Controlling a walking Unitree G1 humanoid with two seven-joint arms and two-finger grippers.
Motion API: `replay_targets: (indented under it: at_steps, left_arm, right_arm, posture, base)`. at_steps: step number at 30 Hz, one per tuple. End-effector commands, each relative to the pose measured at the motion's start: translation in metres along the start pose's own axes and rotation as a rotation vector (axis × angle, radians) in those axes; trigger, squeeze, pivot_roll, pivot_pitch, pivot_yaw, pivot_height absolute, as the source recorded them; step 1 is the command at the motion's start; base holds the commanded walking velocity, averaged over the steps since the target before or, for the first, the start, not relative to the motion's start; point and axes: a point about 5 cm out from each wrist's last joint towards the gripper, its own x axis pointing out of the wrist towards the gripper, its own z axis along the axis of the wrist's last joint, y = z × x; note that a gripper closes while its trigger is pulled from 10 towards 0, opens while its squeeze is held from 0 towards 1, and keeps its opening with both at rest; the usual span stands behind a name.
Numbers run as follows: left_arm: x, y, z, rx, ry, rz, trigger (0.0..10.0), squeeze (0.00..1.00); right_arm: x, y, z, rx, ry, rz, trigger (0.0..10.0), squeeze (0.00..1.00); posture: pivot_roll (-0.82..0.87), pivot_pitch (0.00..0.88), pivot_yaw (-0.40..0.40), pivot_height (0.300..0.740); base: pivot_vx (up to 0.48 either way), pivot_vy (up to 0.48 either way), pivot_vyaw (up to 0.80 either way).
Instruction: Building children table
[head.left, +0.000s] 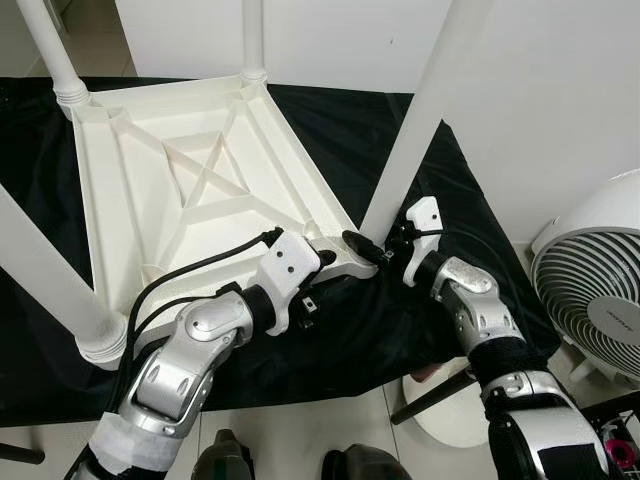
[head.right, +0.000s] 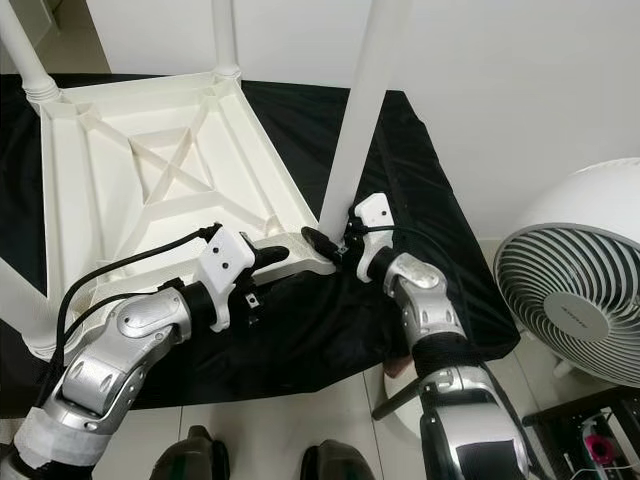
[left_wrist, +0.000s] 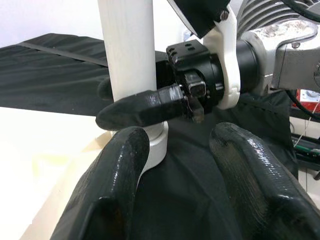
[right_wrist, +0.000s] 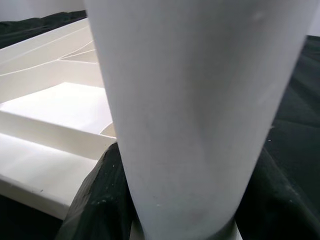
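Two silver arms reach forward over the near edge of a black cloth that covers the work surface. Nearest, the left gripper lies low at the closest corner of an upturned white plastic children's table top, its two black fingers apart with nothing between them, one resting by the white collar at the foot of the near-right white cylindrical table leg. Just beyond, the right gripper comes in from the other side, and its fingers are clamped on the base of that same leg, which stands upright in the corner socket of the table top. In the right wrist view the leg rises right in front of the camera, with the ribbed underside of the table top beside it on the cloth.

Off to the robot's right, on the floor past the cloth's edge, stands a white round electric fan. Farther back, the table top lies underside up with its crossed stiffening ribs showing, and three more white legs stand at its other corners: one near-left, one far-left and one at the far corner
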Motion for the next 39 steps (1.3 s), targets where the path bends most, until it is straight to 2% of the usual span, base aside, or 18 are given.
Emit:
replay_targets:
  at_steps: [1, 4, 5, 6, 8, 12, 13, 14, 15, 21, 24, 25, 26, 29, 30, 35, 37, 39]
  left_arm:
    - [-0.001, 0.0, -0.003, -0.004, 0.017, -0.015, 10.0, 0.0]
    - [-0.002, 0.002, -0.003, -0.003, 0.019, -0.006, 10.0, 0.0]
    - [-0.003, 0.003, -0.003, -0.001, 0.018, 0.008, 10.0, 0.0]
    - [-0.003, 0.003, -0.003, -0.001, 0.018, 0.008, 10.0, 0.0]
    - [-0.002, 0.005, -0.002, -0.002, 0.012, 0.023, 10.0, 0.0]
    - [-0.002, 0.005, -0.001, -0.005, 0.007, 0.03, 10.0, 0.0]
    - [-0.002, 0.003, -0.001, -0.007, 0.008, 0.023, 10.0, 0.0]
    - [-0.002, 0.003, -0.001, -0.007, 0.008, 0.023, 10.0, 0.0]
    - [-0.002, 0.002, -0.001, -0.008, 0.011, 0.017, 10.0, 0.0]
    - [-0.002, 0.002, -0.002, -0.005, 0.016, 0.007, 10.0, 0.0]
    - [-0.002, 0.004, 0.0, -0.004, 0.013, 0.009, 10.0, 0.0]
    - [-0.002, 0.003, 0.0, 0.008, 0.015, 0.005, 10.0, 0.0]
    - [-0.002, 0.003, 0.0, 0.006, 0.015, 0.007, 10.0, 0.0]
    - [-0.003, 0.004, 0.0, 0.004, 0.015, 0.009, 10.0, 0.0]
    - [-0.003, 0.004, 0.0, 0.002, 0.015, 0.014, 10.0, 0.0]
    - [-0.003, 0.006, 0.0, 0.006, 0.017, 0.016, 10.0, 0.0]
    - [-0.003, 0.006, 0.0, 0.006, 0.017, 0.016, 10.0, 0.0]
    - [-0.003, 0.007, 0.002, 0.008, 0.015, 0.016, 10.0, 0.0]
  right_arm:
    - [0.0, 0.011, -0.003, 0.017, 0.003, -0.075, 10.0, 0.0]
    - [0.0, 0.019, -0.003, 0.022, 0.001, -0.142, 10.0, 0.0]
    - [-0.001, 0.027, -0.006, 0.041, 0.033, -0.325, 10.0, 0.0]
    - [-0.001, 0.027, -0.006, 0.041, 0.033, -0.325, 10.0, 0.0]
    - [-0.002, 0.032, -0.009, 0.087, 0.054, -0.478, 10.0, 0.0]
    - [0.001, 0.039, -0.008, 0.11, 0.048, -0.503, 10.0, 0.0]
    - [0.005, 0.047, -0.004, 0.089, 0.024, -0.463, 10.0, 0.17]
    - [0.005, 0.047, -0.004, 0.089, 0.024, -0.463, 10.0, 0.17]
    - [0.005, 0.048, -0.002, 0.09, 0.007, -0.444, 10.0, 1.0]
    - [0.0, 0.047, 0.007, 0.091, -0.009, -0.432, 10.0, 1.0]
    - [-0.006, 0.036, 0.011, 0.127, -0.033, -0.337, 10.0, 1.0]
    - [-0.014, 0.021, 0.014, 0.127, -0.029, -0.271, 10.0, 1.0]
    - [-0.017, 0.015, 0.016, 0.095, -0.021, -0.231, 10.0, 1.0]
    - [-0.019, 0.012, 0.017, 0.073, -0.016, -0.204, 10.0, 1.0]
    - [-0.025, 0.001, 0.017, 0.0, 0.022, -0.09, 10.0, 0.0]
    - [-0.022, -0.005, 0.016, -0.072, 0.063, 0.038, 10.0, 0.0]
    - [-0.022, -0.005, 0.016, -0.072, 0.063, 0.038, 10.0, 0.0]
    - [-0.014, -0.005, 0.014, -0.093, 0.081, 0.101, 10.0, 0.0]
  posture:
    - [0.0, 0.035, -0.066, 0.74]
    - [0.0, 0.035, -0.072, 0.74]
    - [0.0, 0.034, -0.076, 0.74]
    - [0.0, 0.034, -0.076, 0.74]
    - [0.0, 0.034, -0.087, 0.74]
    - [0.0, 0.038, -0.08, 0.74]
    - [0.0, 0.042, -0.07, 0.74]
    - [0.0, 0.042, -0.07, 0.74]
    - [0.0, 0.042, -0.07, 0.74]
    - [0.0, 0.042, -0.061, 0.74]
    - [0.0, 0.043, -0.058, 0.74]
    - [0.01, 0.044, -0.06, 0.74]
    - [0.01, 0.044, -0.059, 0.74]
    - [0.01, 0.044, -0.059, 0.74]
    - [0.01, 0.045, -0.058, 0.74]
    - [0.01, 0.042, -0.051, 0.74]
    - [0.01, 0.042, -0.051, 0.74]
    - [0.02, 0.039, -0.05, 0.74]
  base:
    - [0.0, 0.0, 0.0]
    - [0.0, 0.0, 0.0]
    - [0.0, 0.0, 0.0]
    - [0.0, 0.0, 0.0]
    - [0.0, 0.0, 0.0]
    - [0.0, 0.0, 0.0]
    - [0.0, 0.0, 0.0]
    - [0.0, 0.0, 0.0]
    - [0.0, 0.0, 0.0]
    - [0.0, 0.0, 0.0]
    - [0.0, 0.0, 0.0]
    - [0.0, 0.0, 0.0]
    - [0.0, 0.0, 0.0]
    - [0.0, 0.0, 0.0]
    - [0.0, 0.0, 0.0]
    - [0.0, 0.0, 0.0]
    - [0.0, 0.0, 0.0]
    - [0.0, 0.0, 0.0]
